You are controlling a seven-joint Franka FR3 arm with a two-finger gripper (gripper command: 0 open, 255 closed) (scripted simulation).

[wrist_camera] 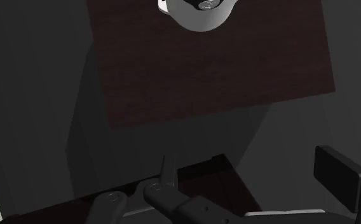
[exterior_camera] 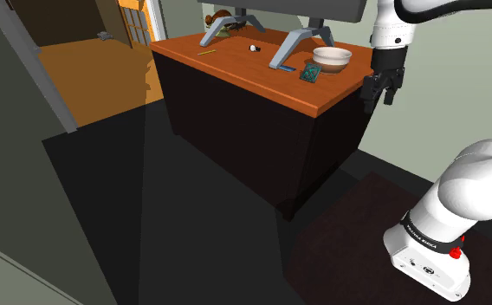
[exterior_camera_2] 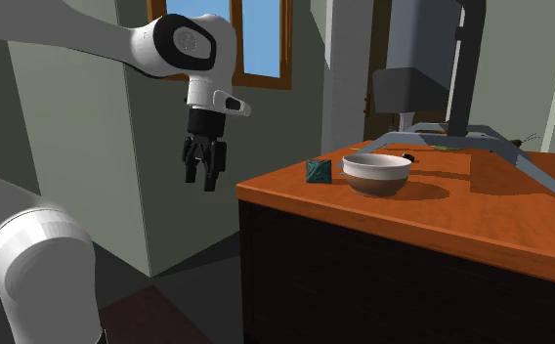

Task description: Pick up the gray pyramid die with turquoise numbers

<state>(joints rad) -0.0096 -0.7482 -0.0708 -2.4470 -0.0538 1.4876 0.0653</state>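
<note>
The small dark gray pyramid die with turquoise marks (exterior_camera: pixel 310 74) rests near the corner of the orange-brown table top (exterior_camera: pixel 236 65), right beside a bowl. In the second exterior view the die (exterior_camera_2: pixel 318 171) sits at the table's near-left corner. My black gripper (exterior_camera: pixel 380 95) hangs off the table, past that corner and about level with the top, pointing down. Its fingers stand apart with nothing between them. Seen from the other side, the gripper (exterior_camera_2: pixel 203 178) is in the air to the left of the table edge, well short of the die.
A white and brown bowl (exterior_camera: pixel 332 59) stands next to the die. Grey monitor stand legs (exterior_camera: pixel 298 45) straddle the table; a small ball (exterior_camera: pixel 253 48) and a yellow pencil (exterior_camera: pixel 206 52) lie farther back. The wrist view looks down on the dark stand top (wrist_camera: pixel 211 70).
</note>
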